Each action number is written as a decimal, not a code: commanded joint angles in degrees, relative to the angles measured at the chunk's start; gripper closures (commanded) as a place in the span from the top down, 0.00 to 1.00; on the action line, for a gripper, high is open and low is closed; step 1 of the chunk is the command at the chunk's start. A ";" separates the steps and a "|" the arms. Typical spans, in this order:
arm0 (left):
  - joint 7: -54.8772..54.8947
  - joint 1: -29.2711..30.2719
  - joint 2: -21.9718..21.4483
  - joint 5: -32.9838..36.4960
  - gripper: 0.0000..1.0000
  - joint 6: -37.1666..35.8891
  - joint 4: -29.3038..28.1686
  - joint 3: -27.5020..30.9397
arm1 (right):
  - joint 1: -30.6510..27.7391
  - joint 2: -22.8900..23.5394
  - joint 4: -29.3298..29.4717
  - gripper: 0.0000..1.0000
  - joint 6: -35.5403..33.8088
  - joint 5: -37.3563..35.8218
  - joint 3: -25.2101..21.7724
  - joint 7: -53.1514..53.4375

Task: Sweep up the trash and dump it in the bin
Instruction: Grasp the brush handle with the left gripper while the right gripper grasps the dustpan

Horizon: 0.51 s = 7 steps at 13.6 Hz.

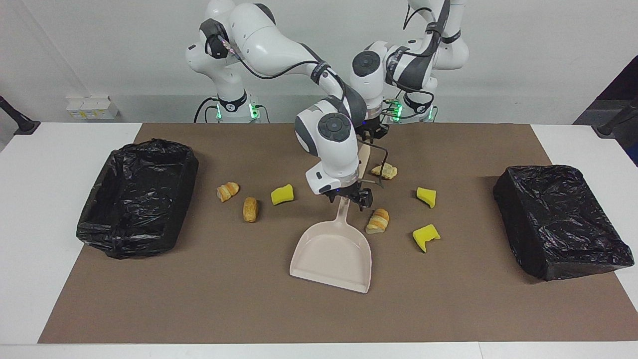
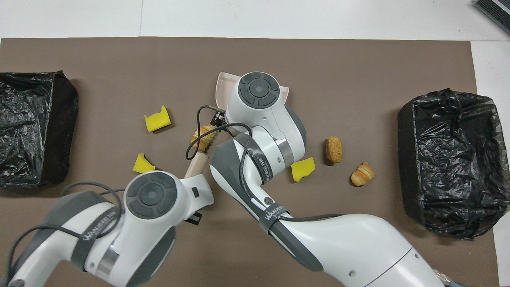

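Hovering my open right gripper [image 1: 350,198] over the dustpan [image 1: 333,254] handle, which is running toward me; my left gripper [image 1: 371,133], nearer the robots, is clamping the brush [image 2: 195,167]; trash [image 1: 378,220] is lying around.

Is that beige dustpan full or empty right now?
Empty. The dustpan lies flat on the mat with a bare scoop, and the scraps seen, such as the yellow sponge chunk, lie around it.

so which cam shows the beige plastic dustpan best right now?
The facing view: the beige plastic dustpan shows whole, pan flat on the mat, the right gripper at its handle's end. In the overhead view the right arm covers all but two corners.
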 commanded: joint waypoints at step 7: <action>33.82 3.08 25.66 12.66 0.00 5.89 26.47 12.86 | 0.16 -2.96 -6.33 0.37 -1.69 0.06 0.65 -5.49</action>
